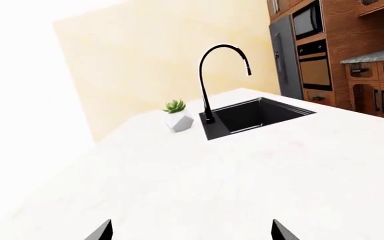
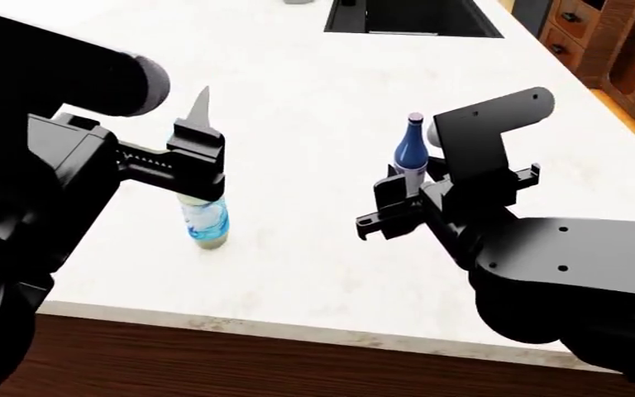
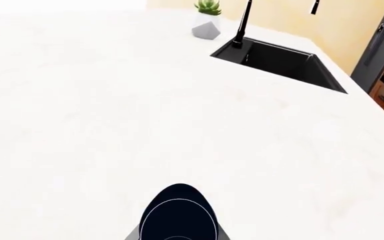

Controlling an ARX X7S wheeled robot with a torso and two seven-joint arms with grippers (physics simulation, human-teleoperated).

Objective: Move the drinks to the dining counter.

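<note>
The dining counter (image 2: pixel 317 91) is a broad off-white slab whose near edge, over a dark wood base, runs just below both arms in the head view; its right edge falls off toward wooden cabinets (image 2: pixel 615 50), and a wide bare stretch lies between the bottles and the far end. At that far end sit one black sink (image 1: pixel 255 116), one curved black faucet (image 1: pixel 209 80) and one small plant in a white faceted pot (image 1: pixel 177 116). There are two drinks, both upright on the counter and well apart from each other. The milk bottle (image 2: pixel 204 222) stands near the front edge, its top hidden by the left gripper (image 2: pixel 198 157), whose fingers sit spread wide above and around it; the left wrist view shows only two finger tips far apart with bare counter between, so the claw is released. The dark-blue bottle (image 2: pixel 410 150) stands inside the right gripper (image 2: pixel 406 194), clenched about its lower body; the right wrist view looks down on its cap
</note>
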